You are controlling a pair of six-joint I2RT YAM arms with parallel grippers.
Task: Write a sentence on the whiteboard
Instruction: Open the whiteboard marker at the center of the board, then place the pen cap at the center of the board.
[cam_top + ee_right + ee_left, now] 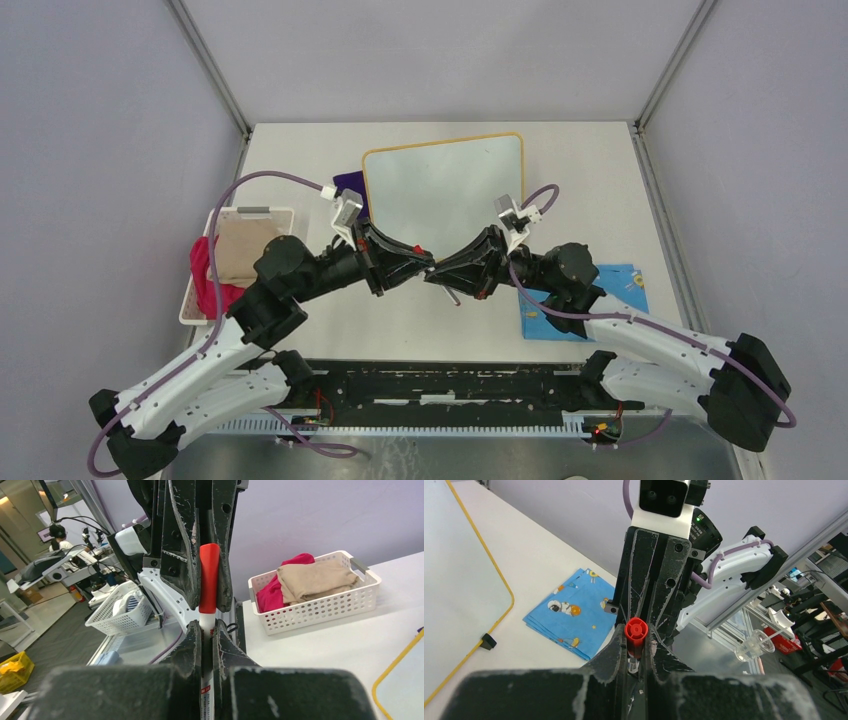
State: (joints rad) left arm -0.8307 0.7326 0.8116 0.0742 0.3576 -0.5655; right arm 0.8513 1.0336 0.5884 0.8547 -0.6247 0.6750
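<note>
Yellow-framed whiteboard (445, 185) just beyond left fingers (405, 265) and right fingers (464, 264), marker (208, 575) between.

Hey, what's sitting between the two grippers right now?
A red-capped marker spans the gap: the left gripper is shut on its cap, the right gripper on its barrel. The right wrist view shows it best.

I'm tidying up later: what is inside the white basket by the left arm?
The white basket holds a folded beige cloth lying partly over a pink-red cloth. Anything beneath them is covered.
</note>
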